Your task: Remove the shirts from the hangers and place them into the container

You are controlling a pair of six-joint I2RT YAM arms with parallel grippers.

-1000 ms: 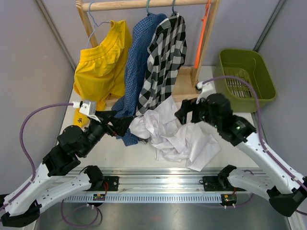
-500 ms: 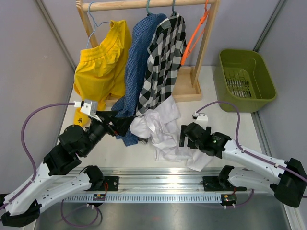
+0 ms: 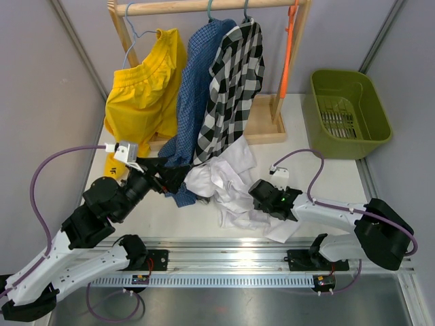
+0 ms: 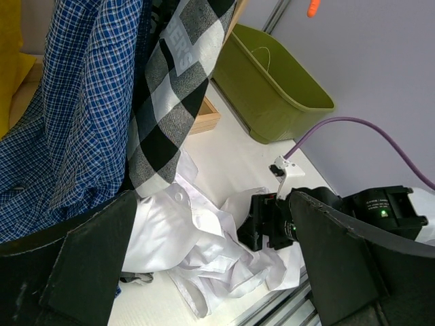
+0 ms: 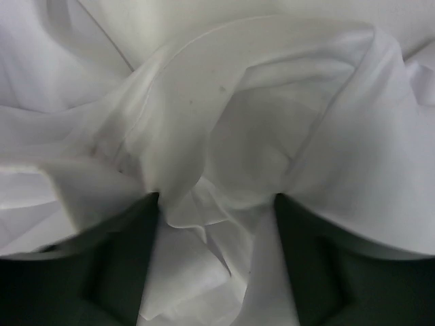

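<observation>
The white shirt [image 3: 228, 187] lies in a crumpled heap on the surface [image 3: 306, 170], near the front edge and right under the 2 hanging shirts. It is already off its hanger, and I think the bare orange hanger [image 3: 285, 61] at the right end of the rail [image 3: 204, 7] is the one it came from. My right arm [image 3: 326, 210] reaches in low from the right, so its tip is pushed down into the soft heap. In the right wrist view the right fingers [image 5: 115, 272] stand apart on both sides of a puffy fold of white cloth. I cannot tell if they squeeze it yet. I think they are there to grab a good bunch, so the whole shirt comes up in 1 lift. The green container [image 3: 376, 112] sits empty at the far right corner, well apart from the heap, so the shirt has a long way to go. My left fingers [image 4: 81, 272] are wide with nothing in them. They hang by the bottom of the blue shirt [image 3: 194, 88], maybe to be ready for it next. The blue shirt and the plaid shirt [image 3: 234, 81] hang on the rail beside a yellow garment [image 3: 146, 88], which I leave alone.
</observation>
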